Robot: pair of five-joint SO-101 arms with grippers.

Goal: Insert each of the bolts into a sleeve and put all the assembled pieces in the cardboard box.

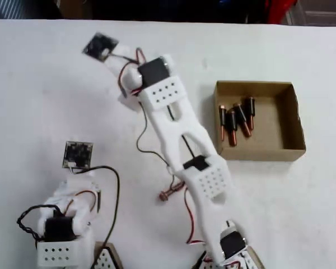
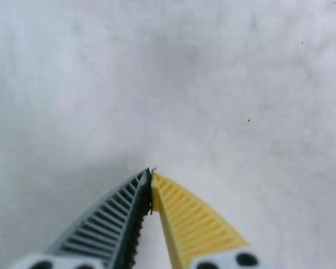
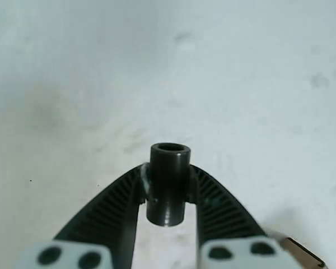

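Four: counted that many assembled pieces [image 1: 235, 120] lying side by side in the cardboard box [image 1: 260, 152], toward the right side of the desk [image 1: 45, 84]. Judged that share of the work finished.

Found the right tool [image 3: 168, 171] clenched on a black sleeve [image 3: 169, 188], gripped at about mid-height, open bore showing at one end with nothing in it. Saw no bolt in that sleeve, so reckoned this piece not yet assembled. Could not tell between resting on the desk and hanging just above it. Traced the right arm [image 1: 179, 129] in the high view, stretched from the near edge across the middle toward the far left, well apart from the box.

Found the left tool [image 2: 151, 178] pressed shut, tips touching, grasping nothing, pointed at bare desk. Placed the left arm [image 1: 61, 235] folded up at the near left corner.

Noticed a small reddish thing [image 1: 164, 195] on the desk just beside the right arm. Could not tell bolt from wire end.

Judged as left to do: getting a bolt into the held sleeve, then carrying that piece across to the box to join the four. Could not rule out further loose bolts or sleeves elsewhere.
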